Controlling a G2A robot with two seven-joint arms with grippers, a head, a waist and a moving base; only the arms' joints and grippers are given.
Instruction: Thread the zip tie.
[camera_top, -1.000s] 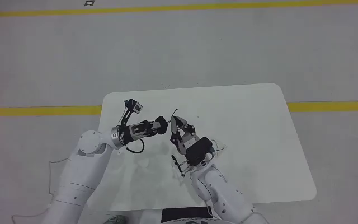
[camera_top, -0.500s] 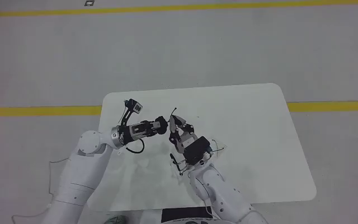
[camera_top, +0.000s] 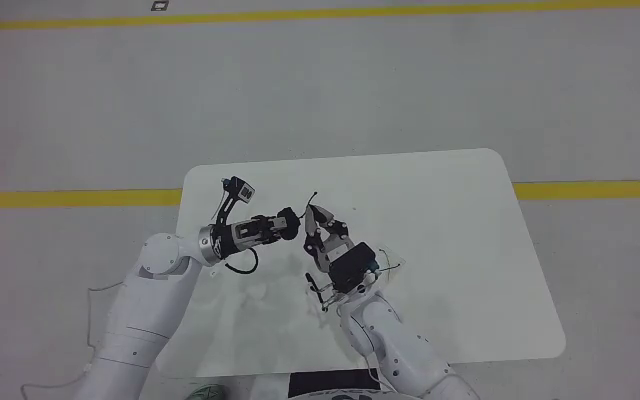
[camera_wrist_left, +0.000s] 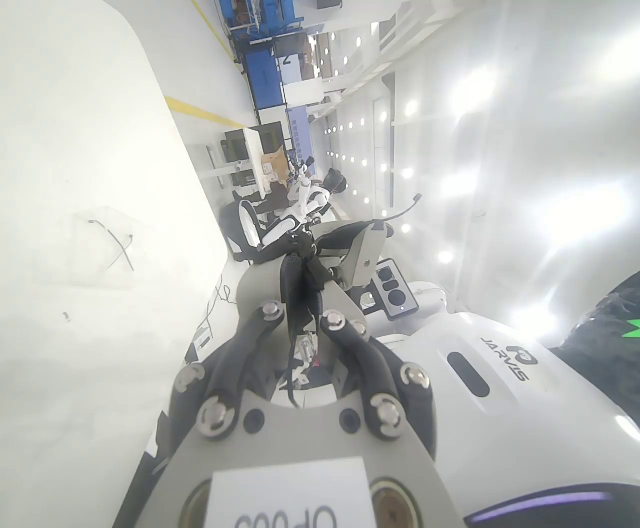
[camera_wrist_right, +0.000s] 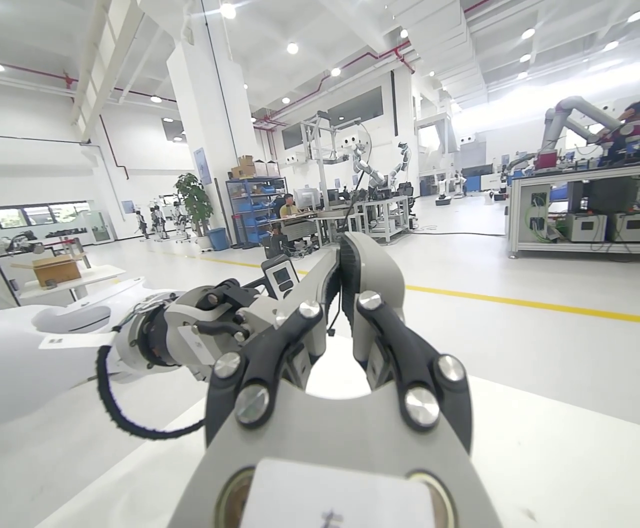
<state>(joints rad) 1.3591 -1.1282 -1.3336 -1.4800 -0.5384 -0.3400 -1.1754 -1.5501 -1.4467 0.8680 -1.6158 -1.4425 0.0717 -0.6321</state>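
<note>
- The thin black plastic zip tie (camera_wrist_left: 403, 210) hangs in the air above the white rounded table (camera_top: 450, 200), between the two grippers, which meet tip to tip. Its free tail curls out past the right gripper (camera_wrist_right: 342, 262).
- The right gripper's fingers are pressed together on the strap. The left gripper (camera_wrist_left: 300, 267) is pinched on a dark bit that I take for the head end (the slot itself is too small to make out).
- Likely trouble: the tail is limp and curved, so a small misalignment could send it past the slot rather than through it.
- A pinch too near the tip leaves little to feed, while one too far back lets the strap buckle.
- With both wrists this close, the fingers may knock each other and twist the head off line.
- A clear flat plastic pouch (camera_wrist_left: 95, 250) lies on the table, well apart from the grippers, with what look like two thin ties crossed inside it.
</note>
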